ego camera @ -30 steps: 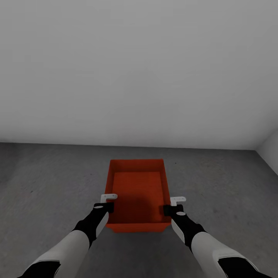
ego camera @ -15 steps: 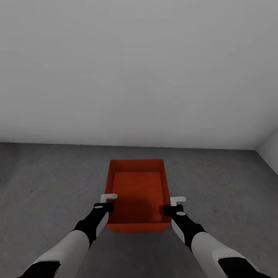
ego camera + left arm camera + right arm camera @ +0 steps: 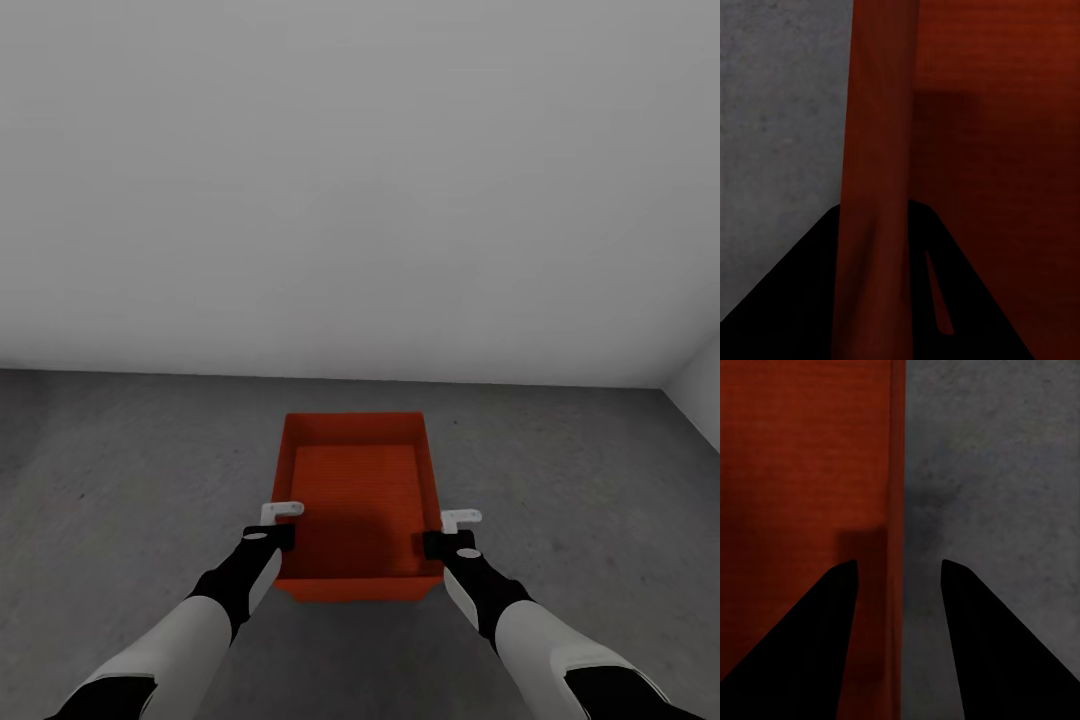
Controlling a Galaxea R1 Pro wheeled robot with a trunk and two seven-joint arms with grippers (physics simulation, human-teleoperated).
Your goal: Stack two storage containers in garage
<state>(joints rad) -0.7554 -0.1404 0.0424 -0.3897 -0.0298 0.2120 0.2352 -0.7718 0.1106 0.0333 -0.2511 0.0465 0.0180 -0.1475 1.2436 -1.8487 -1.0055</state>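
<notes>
One orange-red storage container (image 3: 355, 490) lies open side up on the dark grey garage floor (image 3: 120, 480), straight ahead of me. My left gripper (image 3: 278, 525) is at its left wall near the front corner. In the left wrist view the fingers (image 3: 810, 285) press that wall (image 3: 877, 150) from both sides, so the left gripper (image 3: 874, 217) is shut on it. My right gripper (image 3: 450, 530) straddles the right wall. In the right wrist view the right gripper (image 3: 898, 562) stands open, with gaps between the fingers and the thin wall (image 3: 896, 472).
A plain white-grey wall (image 3: 360, 180) rises a short way behind the container. A second wall (image 3: 700, 390) meets it at the far right corner. Bare concrete floor (image 3: 997, 472) spreads to both sides of the container.
</notes>
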